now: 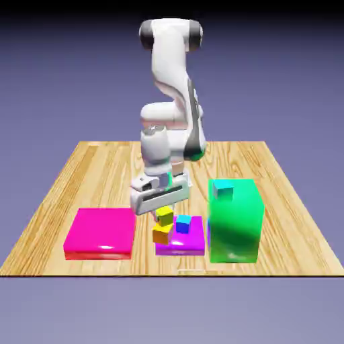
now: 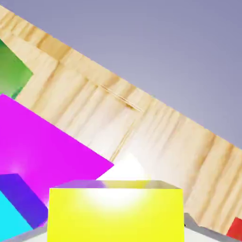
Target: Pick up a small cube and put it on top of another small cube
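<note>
Near the front middle of the wooden desk (image 1: pixel 94 168), the yellow cube (image 1: pixel 165 216) sits on top of the orange cube (image 1: pixel 161 233), slightly askew, at the left edge of a low magenta-violet block (image 1: pixel 180 244) in the exterior view. Just above them hangs the tool (image 1: pixel 162 203), pointing down; whether its fingers are pressing the yellow cube or have let go cannot be told. In the hand view the yellow cube (image 2: pixel 116 215) fills the bottom middle, hiding the fingertips. A small blue cube (image 1: pixel 183 224) rests on the same block, just beside the stack. A flat pink slab (image 1: pixel 101 232) lies to the left, and a tall green block (image 1: pixel 235 222) with a teal cube (image 1: pixel 223 190) on top stands to the right.
</note>
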### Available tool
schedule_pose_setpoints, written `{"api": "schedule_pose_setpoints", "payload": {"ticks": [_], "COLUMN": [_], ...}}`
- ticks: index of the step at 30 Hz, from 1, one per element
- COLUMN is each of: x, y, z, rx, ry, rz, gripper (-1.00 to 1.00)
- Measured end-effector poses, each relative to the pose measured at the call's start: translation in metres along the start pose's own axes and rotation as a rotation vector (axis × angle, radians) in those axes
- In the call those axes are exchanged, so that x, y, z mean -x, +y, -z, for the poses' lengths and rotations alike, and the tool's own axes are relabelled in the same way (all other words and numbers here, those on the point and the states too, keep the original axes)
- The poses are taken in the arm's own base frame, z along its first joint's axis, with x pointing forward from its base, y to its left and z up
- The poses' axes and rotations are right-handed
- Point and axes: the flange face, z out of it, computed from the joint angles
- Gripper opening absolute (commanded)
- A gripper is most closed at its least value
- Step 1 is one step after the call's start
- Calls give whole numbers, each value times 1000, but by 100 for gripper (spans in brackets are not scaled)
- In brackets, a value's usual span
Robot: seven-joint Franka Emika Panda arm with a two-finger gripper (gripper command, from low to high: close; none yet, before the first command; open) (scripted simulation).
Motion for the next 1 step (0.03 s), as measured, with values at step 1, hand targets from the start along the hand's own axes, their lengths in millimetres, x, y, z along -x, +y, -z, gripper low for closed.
{"api": "schedule_pose_setpoints", "payload": {"ticks": [1], "x": [0], "y": [-1], "z": [0], "rx": [0], "ry": [0], "rz": [2], "gripper": [100]}}
